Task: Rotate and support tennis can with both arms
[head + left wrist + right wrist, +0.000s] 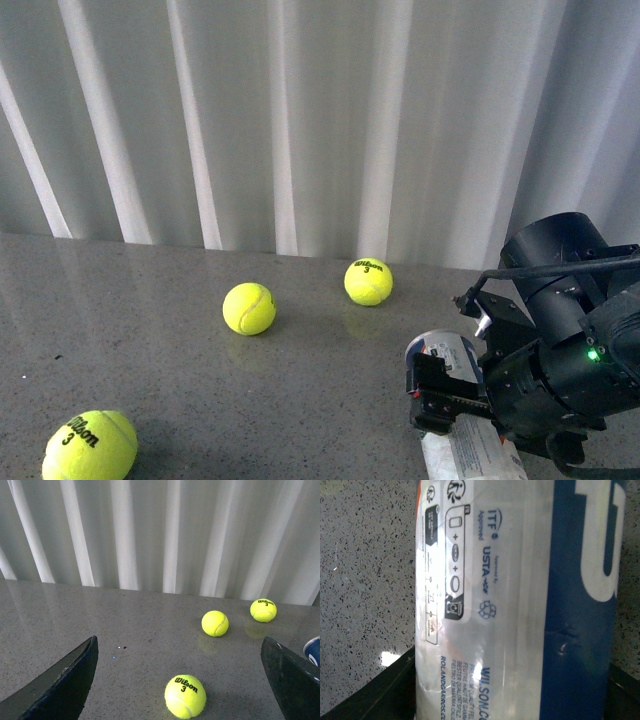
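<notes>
1. Right claw (440, 398) is clamped across the tennis can (445, 352); in the right wrist view its dark fingers (370, 695) press on both sides of the printed label
2. Left claw (178, 642) is spread wide and holds nothing; it is outside the front view
3. Can location: close to the front right corner of the table (120, 300), silver-rimmed end pointing toward the far edge. I cannot tell whether it rests on the surface or is raised slightly
4. Progress, as I judge it: early. One arm has its grasp. No rotation is evident, and the left arm has not yet made its supporting hold
5. Remaining: turn the can with the right arm, then bring the left claw to the free end
6. Surroundings: a near ball (88, 447) by the front left corner; a middle ball (249, 308) and a far ball (368, 281) toward the far edge; a pale curtain (300, 120) beyond it
7. Obstruction: the near ball lies directly ahead of the left claw, so I would route around it; the other two sit well apart from the can
</notes>
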You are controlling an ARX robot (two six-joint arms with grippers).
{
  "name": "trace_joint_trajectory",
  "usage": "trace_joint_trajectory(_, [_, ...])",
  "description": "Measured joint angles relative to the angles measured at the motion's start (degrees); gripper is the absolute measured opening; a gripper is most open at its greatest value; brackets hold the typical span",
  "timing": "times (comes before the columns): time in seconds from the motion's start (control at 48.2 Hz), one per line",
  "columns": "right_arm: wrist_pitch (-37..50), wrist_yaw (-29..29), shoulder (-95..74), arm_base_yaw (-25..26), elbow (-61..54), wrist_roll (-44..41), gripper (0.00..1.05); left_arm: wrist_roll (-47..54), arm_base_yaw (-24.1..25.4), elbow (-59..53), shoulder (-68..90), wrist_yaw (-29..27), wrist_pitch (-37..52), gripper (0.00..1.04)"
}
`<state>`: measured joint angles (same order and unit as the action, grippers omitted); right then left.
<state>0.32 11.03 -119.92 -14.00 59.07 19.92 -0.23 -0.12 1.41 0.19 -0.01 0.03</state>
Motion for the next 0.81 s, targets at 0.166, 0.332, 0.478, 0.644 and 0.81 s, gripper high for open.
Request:
trace_joint_trajectory(0.166, [0.42,-0.35,0.02,0.07,-0.33,-0.02,0.61,0.00,0.00,0.00,0.00,0.00,0.00,0.98])
trace_joint_trajectory(0.332, [0.57,-0.39,0.81,0.33,-0.68,-0.57,0.44,0.00,0.00,0.00,0.00,0.00,0.00,0.98])
trace_joint_trajectory(0.478, [0.92,-1.70,2.40,0.39,-1.99,-3.34,0.32,0.00,0.00,0.00,0.00,0.00,0.00,0.98])
trace_joint_trajectory(0.644, [3.93,-6.16,7.26,-0.42,-5.40,-15.17,0.22,0.00,0.00,0.00,0.00,0.00,0.00,0.98])
trace_joint_trajectory(0.81, [12.33,-7.96,12.83,-1.16,-11.37,-37.09,0.17,0.00,0.00,0.00,0.00,0.00,0.00,0.98])
